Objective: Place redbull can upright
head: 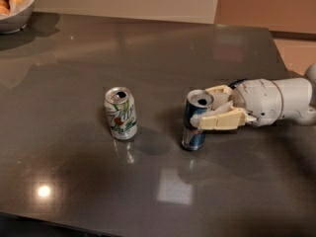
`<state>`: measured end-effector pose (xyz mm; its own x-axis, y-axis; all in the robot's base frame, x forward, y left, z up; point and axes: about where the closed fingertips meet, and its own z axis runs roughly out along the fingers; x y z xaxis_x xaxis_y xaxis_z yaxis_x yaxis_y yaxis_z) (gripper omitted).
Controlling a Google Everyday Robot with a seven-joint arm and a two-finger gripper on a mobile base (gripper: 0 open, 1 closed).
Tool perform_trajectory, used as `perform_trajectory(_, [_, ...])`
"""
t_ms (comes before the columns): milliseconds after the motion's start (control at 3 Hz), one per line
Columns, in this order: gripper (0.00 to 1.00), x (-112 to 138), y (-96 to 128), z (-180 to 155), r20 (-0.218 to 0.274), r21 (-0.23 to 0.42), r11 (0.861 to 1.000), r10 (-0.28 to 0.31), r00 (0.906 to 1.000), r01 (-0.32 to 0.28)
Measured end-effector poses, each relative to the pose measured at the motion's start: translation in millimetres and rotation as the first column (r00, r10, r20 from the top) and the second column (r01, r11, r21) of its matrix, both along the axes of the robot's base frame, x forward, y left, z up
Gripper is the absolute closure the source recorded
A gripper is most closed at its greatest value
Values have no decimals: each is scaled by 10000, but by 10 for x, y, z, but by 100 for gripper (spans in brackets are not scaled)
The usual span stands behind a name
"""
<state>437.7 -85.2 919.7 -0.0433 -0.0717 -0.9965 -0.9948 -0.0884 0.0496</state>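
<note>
Part of redbull can [193, 136] behind pincer [201, 107], bowl [15, 24] off-frame top-left

The redbull can [191, 132] stands upright on the table [74, 73], right of centre. The gripper [202, 107] reaches in from the right, its fingers open at the can's near and far sides. The 7up can [121, 113] stands apart to the left. A bowl [15, 19] sits at the far left corner.

We see our gripper [201, 107] right at the redbull can [192, 135], its two blocky fingers [222, 120] cream-yellow. On the side away from the can, our wrist [261, 102] is a smooth, rounded white shell. Beyond it, our arm [296, 95] is a pale cylinder.
</note>
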Motion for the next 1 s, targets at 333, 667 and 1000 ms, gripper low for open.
perform_trajectory(333, [36,-5,-39,-10,201,341,9994,71,9998,-78])
perform_trajectory(667, [13,-3,-23,-6,227,354,9993,92,9997,-100])
perform_trajectory(1000, [0,-2,-2,1,242,350,9993,113,9996,-121])
